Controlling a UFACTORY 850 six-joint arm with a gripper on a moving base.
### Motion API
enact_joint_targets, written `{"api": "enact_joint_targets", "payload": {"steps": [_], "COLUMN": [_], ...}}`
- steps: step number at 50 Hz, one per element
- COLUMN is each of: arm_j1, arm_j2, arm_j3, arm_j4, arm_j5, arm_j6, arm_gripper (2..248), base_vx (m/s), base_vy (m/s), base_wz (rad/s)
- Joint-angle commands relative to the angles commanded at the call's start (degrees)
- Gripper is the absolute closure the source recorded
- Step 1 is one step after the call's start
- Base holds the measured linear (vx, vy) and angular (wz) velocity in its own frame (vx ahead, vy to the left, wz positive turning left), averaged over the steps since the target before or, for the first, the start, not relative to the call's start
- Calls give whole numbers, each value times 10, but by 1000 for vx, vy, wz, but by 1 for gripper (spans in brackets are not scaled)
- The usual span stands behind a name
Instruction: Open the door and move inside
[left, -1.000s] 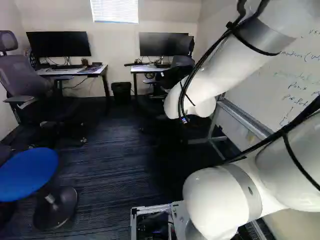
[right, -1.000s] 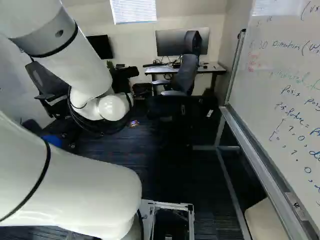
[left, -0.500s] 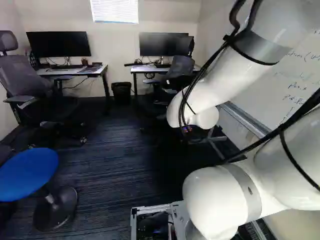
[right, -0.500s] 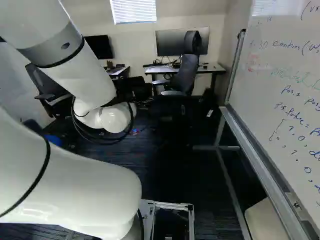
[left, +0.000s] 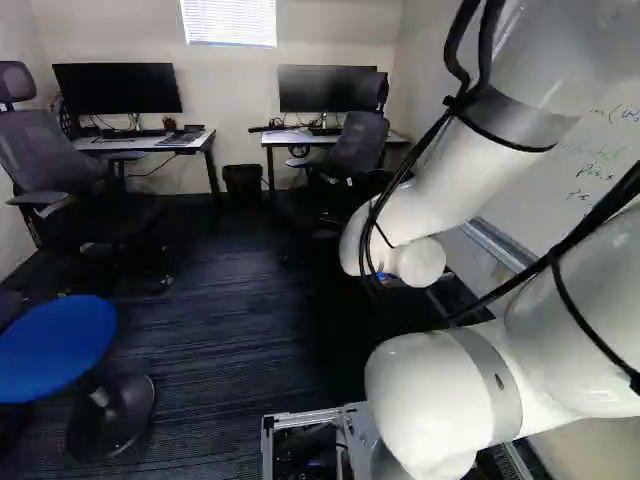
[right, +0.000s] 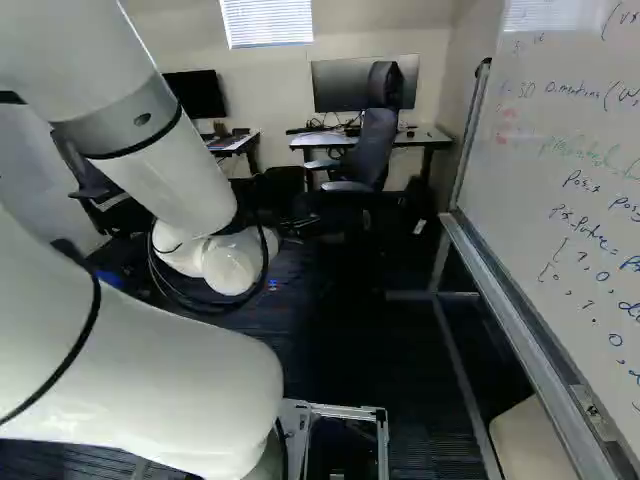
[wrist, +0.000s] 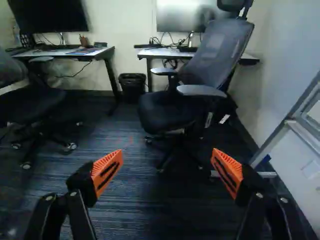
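1. The end effector (wrist: 167, 162) is standing released, its two orange-padded fingers spreading wide apart with nothing between them.
2. I cannot tell where the door is; no view is showing it.
3. The white arm (left: 440, 185) is reaching out over the dark carpet (left: 230, 340).
4. An office chair (wrist: 212, 55) is standing ahead of the end effector, in front of a worktop (right: 425, 135) holding a monitor (right: 345, 85).
5. A whiteboard (right: 570, 200) is filling the right side of the right base view.
6. A blue stool (left: 50, 350) is standing at the left of the left base view.
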Motion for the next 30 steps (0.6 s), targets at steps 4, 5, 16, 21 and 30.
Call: {"api": "enact_joint_targets", "payload": {"steps": [4, 5, 16, 21, 30], "arm_j1": [-2, -2, -6, -6, -6], "arm_j2": [-1, -1, -2, -3, -3], "arm_j3": [5, 6, 13, 14, 15], "arm_j4": [4, 5, 12, 13, 13], "arm_j5": [5, 6, 15, 17, 17], "arm_j6": [0, 0, 0, 0, 0], "arm_gripper": [3, 3, 3, 3, 3], "base_vx": [0, 0, 0, 0, 0], "base_vy": [0, 0, 0, 0, 0], "base_wz": [0, 0, 0, 0, 0]}}
